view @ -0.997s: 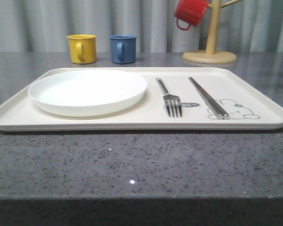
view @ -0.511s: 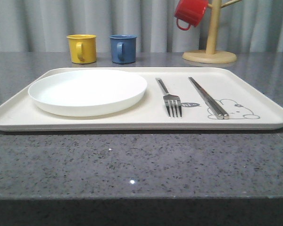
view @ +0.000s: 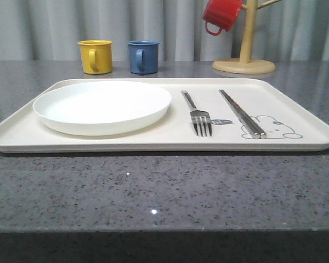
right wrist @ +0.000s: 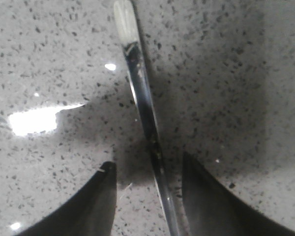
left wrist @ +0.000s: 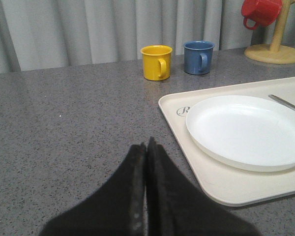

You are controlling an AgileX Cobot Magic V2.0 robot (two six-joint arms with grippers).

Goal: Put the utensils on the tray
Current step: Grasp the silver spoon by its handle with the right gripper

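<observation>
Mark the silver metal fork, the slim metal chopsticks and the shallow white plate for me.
Silver metal fork point(view: 201, 117): front view, neck above the tines.
Slim metal chopsticks point(view: 240, 113): front view, mid-length of the pair.
Shallow round white plate point(view: 102, 104): front view, centre of the dish.

Even, soft light; front view sharp.
Glare spots dot the worktop point(view: 153, 211); in the right wrist view the fingers point(right wrist: 96, 206) are blurred, casting shadow, beside a bright reflection.
</observation>
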